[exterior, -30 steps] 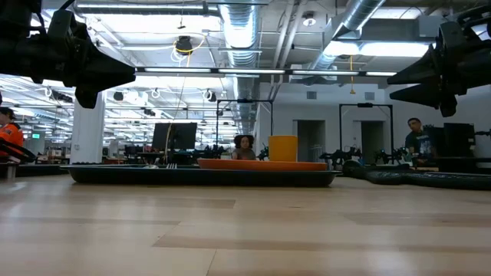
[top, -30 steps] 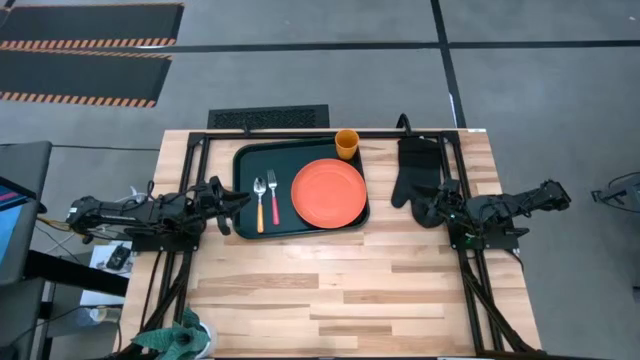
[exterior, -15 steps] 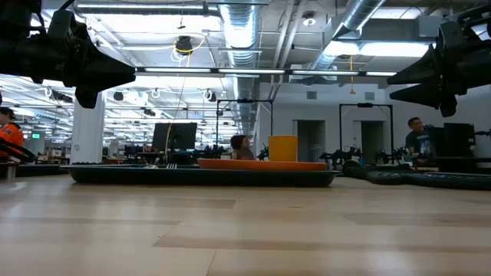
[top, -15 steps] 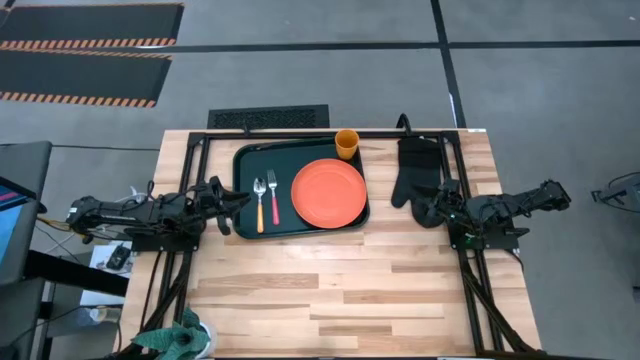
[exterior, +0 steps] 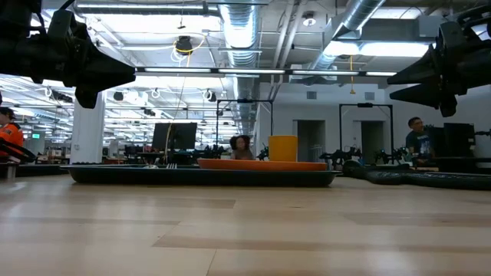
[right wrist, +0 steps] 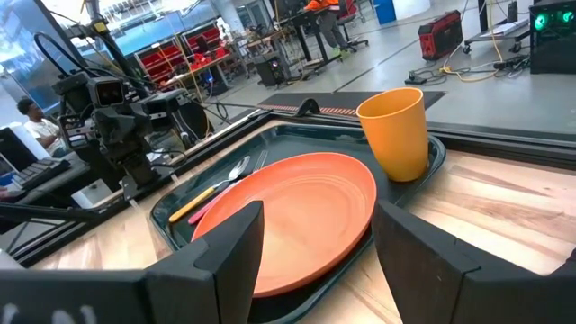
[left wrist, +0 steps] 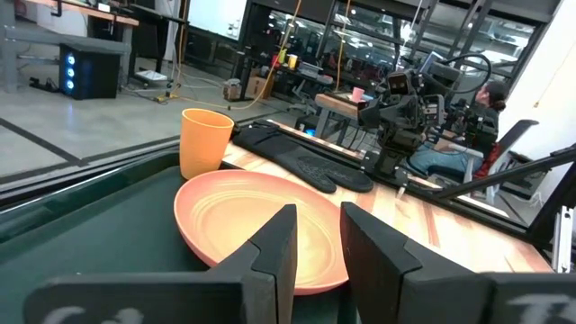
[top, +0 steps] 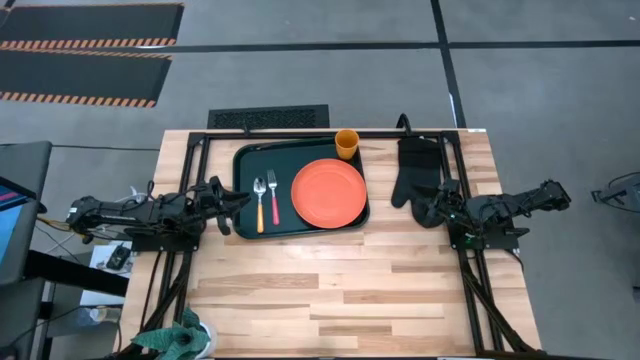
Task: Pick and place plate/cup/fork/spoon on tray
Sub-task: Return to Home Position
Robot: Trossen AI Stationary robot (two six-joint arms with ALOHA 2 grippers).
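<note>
The dark green tray (top: 282, 160) lies at the table's far middle. The orange-red plate (top: 328, 192) lies flat in its right half. The yellow-handled spoon (top: 259, 203) and the red-handled fork (top: 273, 198) lie side by side in its left half. The orange-yellow cup (top: 346, 143) stands upright in the tray's far right corner. My left gripper (top: 236, 205) is open and empty at the tray's left edge, above the table (exterior: 115, 75). My right gripper (top: 424, 207) is open and empty to the right of the tray, raised too (exterior: 406, 77).
A black oven mitt (top: 415, 170) lies on the table right of the tray, just beyond my right gripper. Bare wooden table (top: 330, 290) fills the near half. People and desks show in the room behind the table.
</note>
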